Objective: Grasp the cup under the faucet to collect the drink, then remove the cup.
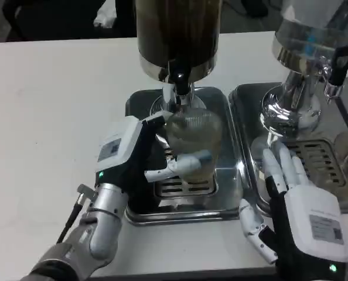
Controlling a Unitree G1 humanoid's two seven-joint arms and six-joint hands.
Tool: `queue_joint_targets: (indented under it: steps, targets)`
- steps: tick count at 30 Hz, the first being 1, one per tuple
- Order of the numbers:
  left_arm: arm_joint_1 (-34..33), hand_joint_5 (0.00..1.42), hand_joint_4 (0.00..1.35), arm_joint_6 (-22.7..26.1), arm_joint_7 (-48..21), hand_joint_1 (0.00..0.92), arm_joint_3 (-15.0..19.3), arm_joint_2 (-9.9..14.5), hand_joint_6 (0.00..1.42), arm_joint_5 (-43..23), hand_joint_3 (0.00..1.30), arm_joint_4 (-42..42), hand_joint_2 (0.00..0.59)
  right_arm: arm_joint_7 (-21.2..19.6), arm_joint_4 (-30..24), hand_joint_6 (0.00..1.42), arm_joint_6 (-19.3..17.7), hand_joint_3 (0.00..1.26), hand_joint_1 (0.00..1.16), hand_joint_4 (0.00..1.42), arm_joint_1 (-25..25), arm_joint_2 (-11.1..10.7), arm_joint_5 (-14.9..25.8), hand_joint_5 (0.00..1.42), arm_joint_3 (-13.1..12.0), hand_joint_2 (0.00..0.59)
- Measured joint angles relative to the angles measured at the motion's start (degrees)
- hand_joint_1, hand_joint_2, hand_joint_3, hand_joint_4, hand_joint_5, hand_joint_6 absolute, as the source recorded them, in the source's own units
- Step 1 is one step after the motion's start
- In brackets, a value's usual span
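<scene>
Head view. Left robot hand point(140, 153) is opening round the cup point(193, 140), thumb across its near side. The cup is clear and ribbed, upright, directly beneath the faucet point(179, 88) of the dark drink dispenser point(177, 35) at far centre. Its lower part looks pale yellowish; the liquid level cannot be judged. The cup stands over the slotted grille of the left metal tray point(232, 170); whether its base touches the grille or is lifted cannot be told.

Right robot hand point(291, 199) is released, fingers straight and spread, grasping nothing. Its fingertips point(279, 155) lie over the near left part of the right metal tray point(244, 96), just near of the chrome base of the second dispenser point(314, 41), which is clear-bodied with a black tap handle point(341, 61) on its right.

Both trays sit side by side on the white worktop point(51, 117), edges almost touching. A black cable point(71, 216) runs along the left forearm point(98, 234).
</scene>
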Motion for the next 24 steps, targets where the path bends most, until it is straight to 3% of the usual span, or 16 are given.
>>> queue_joint_targets:
  steps: [3, 8, 14, 18, 24]
  targets:
    - [0.20, 0.66, 0.49, -0.76, 0.01, 0.171, 0.20, 0.02, 0.76, -0.02, 0.28, -0.03, 0.045, 0.00, 0.10, 0.23, -0.02, 0.08, 0.09, 0.00, -0.07, 0.00, 0.14, 0.04, -0.13, 0.535]
    - [1.12, 0.62, 0.46, -1.46, 1.04, 0.132, 0.20, 0.20, 0.72, 0.14, 0.26, -0.61, 0.043, 0.01, 0.74, 0.23, -0.17, 0.08, 0.09, 0.00, -0.96, -0.28, 1.09, 0.04, -0.38, 0.535]
    - [3.09, 0.60, 0.41, -3.40, 3.57, 0.045, 0.58, 2.16, 0.70, 0.20, 0.20, -2.67, 0.005, 0.03, 1.62, 0.23, -0.47, 0.08, 0.09, 0.00, -1.90, -1.33, 1.83, 0.04, -0.60, 0.535]
    - [4.93, 0.58, 0.41, -6.51, 4.06, 0.031, 2.63, 2.78, 0.69, -1.69, 0.19, -4.28, 0.004, 0.35, 1.98, 0.23, -0.83, 0.08, 0.09, 0.00, -3.18, -2.13, 3.41, 0.04, -1.15, 0.535]
    - [7.23, 0.57, 0.37, -10.68, 3.43, 0.000, 5.35, 6.40, 0.65, -3.26, 0.13, -7.58, 0.000, 0.77, 2.15, 0.23, -1.01, 0.06, 0.09, 0.00, -4.50, -2.80, 3.51, 0.04, -1.75, 0.523]
